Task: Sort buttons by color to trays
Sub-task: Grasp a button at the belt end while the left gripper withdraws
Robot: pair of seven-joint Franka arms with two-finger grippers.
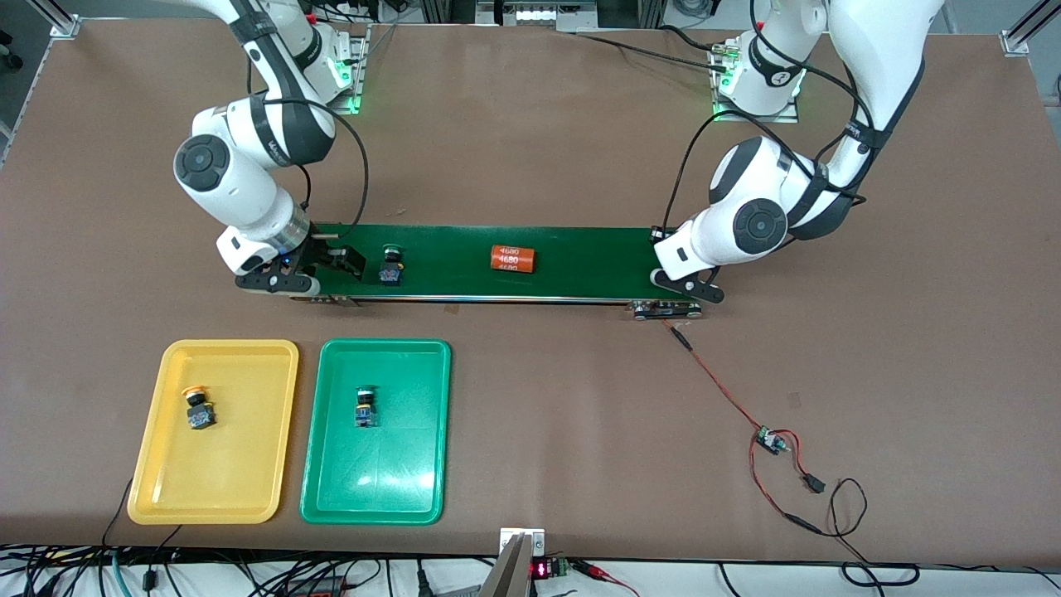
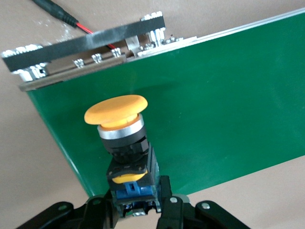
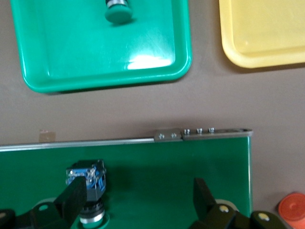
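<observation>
My left gripper (image 2: pixel 138 200) is shut on the black-blue body of a yellow-capped button (image 2: pixel 116 110), over the belt's end toward the left arm (image 1: pixel 686 290). My right gripper (image 3: pixel 138 198) stands open low over the other belt end (image 1: pixel 338 264). A green-capped button (image 3: pixel 88 183) lies on the belt (image 1: pixel 391 267) right beside one of its fingers (image 3: pixel 71 198). The yellow tray (image 1: pixel 240 489) holds one yellow button (image 1: pixel 199 408). The green tray (image 1: pixel 398 489) holds one green button (image 1: pixel 365 406), which the right wrist view also shows (image 3: pixel 117 9).
An orange cylinder with white print (image 1: pixel 513 259) lies mid-way along the dark-green conveyor belt (image 1: pixel 580 265). A small circuit board with red and black wires (image 1: pixel 771 439) lies on the table toward the left arm's end. The trays sit nearer to the front camera than the belt.
</observation>
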